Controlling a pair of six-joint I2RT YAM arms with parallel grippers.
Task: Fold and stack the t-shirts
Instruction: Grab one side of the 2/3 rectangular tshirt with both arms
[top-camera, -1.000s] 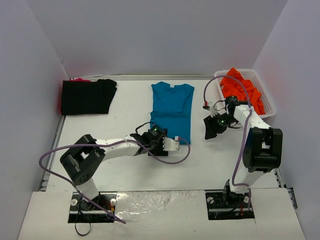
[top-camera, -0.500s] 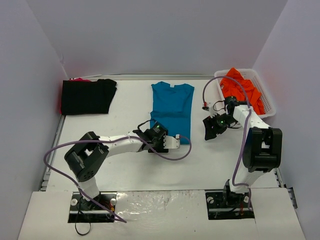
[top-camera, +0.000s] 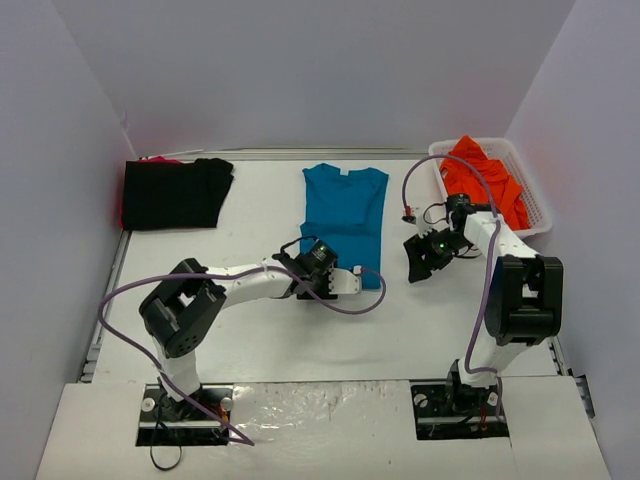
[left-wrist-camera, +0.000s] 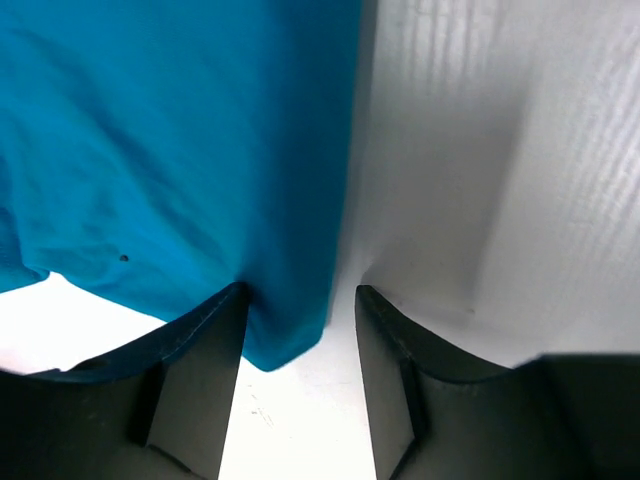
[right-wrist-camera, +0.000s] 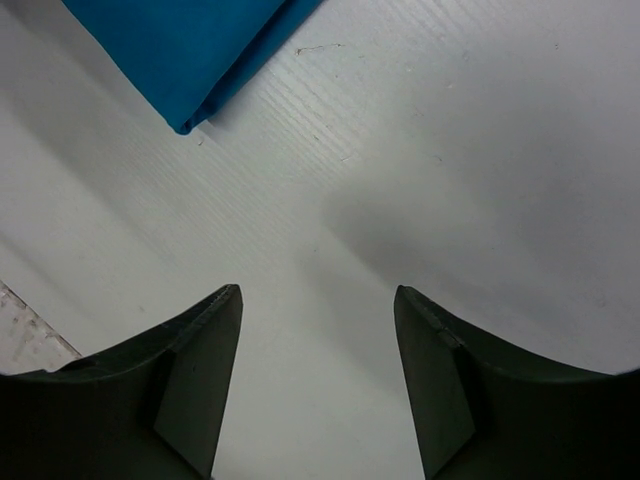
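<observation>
There is one teal-blue t-shirt (top-camera: 344, 220) and one folded black pile (top-camera: 175, 193); how many shirts the pile holds cannot be told. One white slotted basket (top-camera: 541, 198) contains orange t-shirts (top-camera: 480, 175), heaped beyond counting. There are two grippers, the left gripper (left-wrist-camera: 297, 310) and the right gripper (right-wrist-camera: 318, 300), and two purple cables (top-camera: 110, 300).

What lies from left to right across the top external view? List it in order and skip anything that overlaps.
folded black t-shirt → teal t-shirt → right gripper → white basket holding the orange t-shirts
</observation>
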